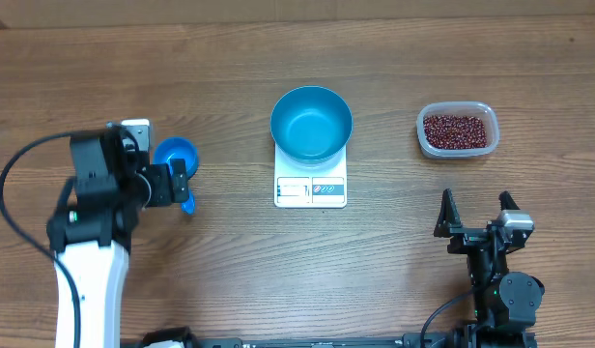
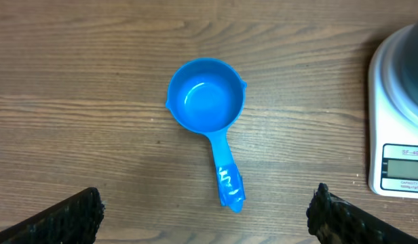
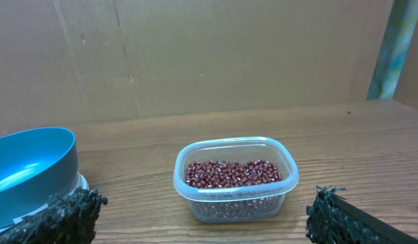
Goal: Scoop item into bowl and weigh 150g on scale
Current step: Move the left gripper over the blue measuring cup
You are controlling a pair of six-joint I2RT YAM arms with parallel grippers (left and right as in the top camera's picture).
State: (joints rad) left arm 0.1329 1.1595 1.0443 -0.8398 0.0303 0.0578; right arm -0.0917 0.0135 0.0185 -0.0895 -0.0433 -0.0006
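Hovering over the desk [image 1: 230, 280], the left pincer [image 1: 184, 184] is seen with its jaws spread wide and nothing held between them. From the left wrist view a small blue scoop [image 2: 205, 98] is found lying flat on the wood just ahead of that pincer [image 2: 207, 215]. Its cup is empty, and its handle is pointed back toward the gap between the two dark fingertips [image 2: 77, 213]. Off to that pincer's right, the white scale [image 2: 392, 163] is caught at the edge of the picture, its display too faint to be read. Over on the other side, the right pincer [image 1: 476, 208] is likewise held fully open and empty, raised near the desk's front edge. Straight ahead of it, centred between its fingers in the right wrist view, a clear plastic tub [image 3: 233, 200] is seen. The red-brown beans [image 3: 229, 173] are piled inside the tub, filling roughly its lower half. Ahead and to the left of that pincer [image 3: 202, 227], the blue bowl [image 3: 26, 173] is spotted. From overhead the bowl [image 1: 311, 123] is shown seated on the scale [image 1: 310, 190] and overhanging its far part, with the display strip left uncovered at the front. No beans [image 1: 457, 130] are seen in the bowl. The tub [image 1: 423, 135] and the scoop [image 1: 175, 155] are set well apart, with the scale between them.
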